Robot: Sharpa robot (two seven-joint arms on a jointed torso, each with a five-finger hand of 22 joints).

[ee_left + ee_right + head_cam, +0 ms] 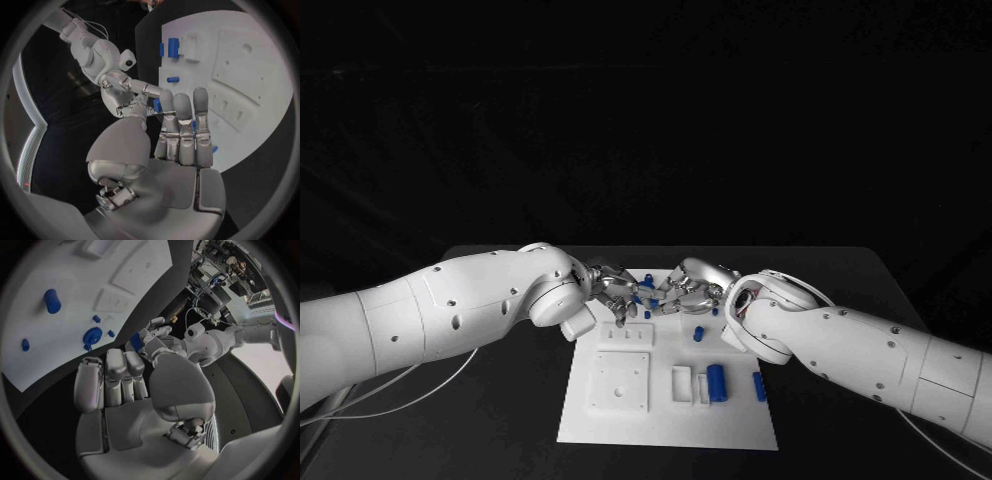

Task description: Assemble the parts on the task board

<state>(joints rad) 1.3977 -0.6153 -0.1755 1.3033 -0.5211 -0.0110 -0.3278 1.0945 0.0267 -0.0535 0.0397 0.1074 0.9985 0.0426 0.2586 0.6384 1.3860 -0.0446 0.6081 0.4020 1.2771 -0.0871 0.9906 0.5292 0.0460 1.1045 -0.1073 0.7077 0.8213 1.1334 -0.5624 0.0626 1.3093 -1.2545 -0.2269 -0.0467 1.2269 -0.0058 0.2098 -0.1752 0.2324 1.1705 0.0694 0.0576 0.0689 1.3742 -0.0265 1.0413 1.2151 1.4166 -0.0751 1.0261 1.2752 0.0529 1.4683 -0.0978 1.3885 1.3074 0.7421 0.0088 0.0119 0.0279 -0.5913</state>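
- I see the right hand (125, 385) above the task board (69, 270), meeting the left hand (153, 332).
- A blue part (135, 341) sits between their fingertips.

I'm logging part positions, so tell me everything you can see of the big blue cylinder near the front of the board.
The large blue cylinder looks like smooth plastic with rounded ends. It lies on its side on the white task board, lengthwise toward the robot, right beside a white raised block. A thinner blue pin lies apart near the board's right edge. Neither hand touches the cylinder.
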